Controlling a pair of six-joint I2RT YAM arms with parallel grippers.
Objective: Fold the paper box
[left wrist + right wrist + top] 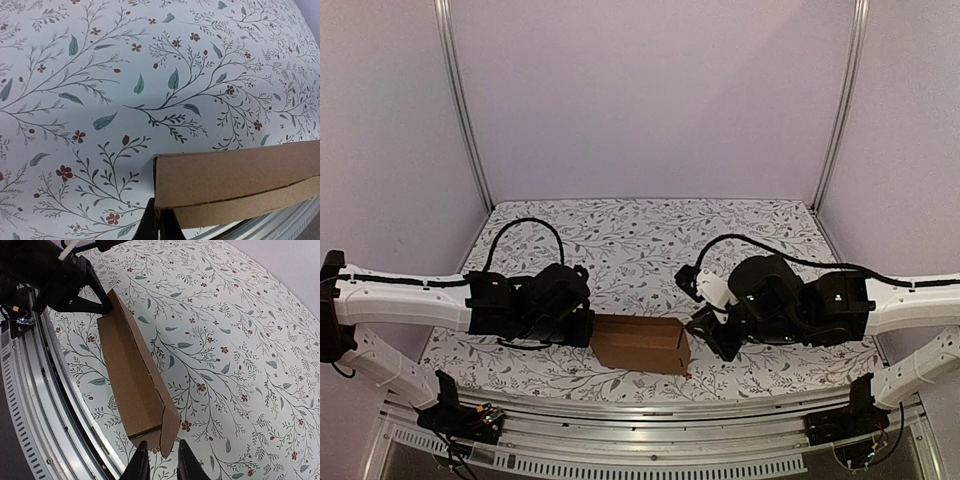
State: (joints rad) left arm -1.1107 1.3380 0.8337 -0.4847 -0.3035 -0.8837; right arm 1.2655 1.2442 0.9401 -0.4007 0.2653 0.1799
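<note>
Top external view: floral surface [650, 225], with the paper box [640, 343] close to its near edge, long axis left to right, between both arms. Half formed as an open trough, end flap [170, 427] standing at the right end. Clamped shut on the box's left end wall: left pincer [159, 220]. Narrowly parted, straddling the flap's lower corner without visibly pinching it: right pincer [162, 450]. Likely better placed for the coming fold: right arm, flap directly ahead of its fingertips.

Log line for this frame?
paper box part-folded above table | left tool: shut on its end | right tool: open, straddling end flap
</note>
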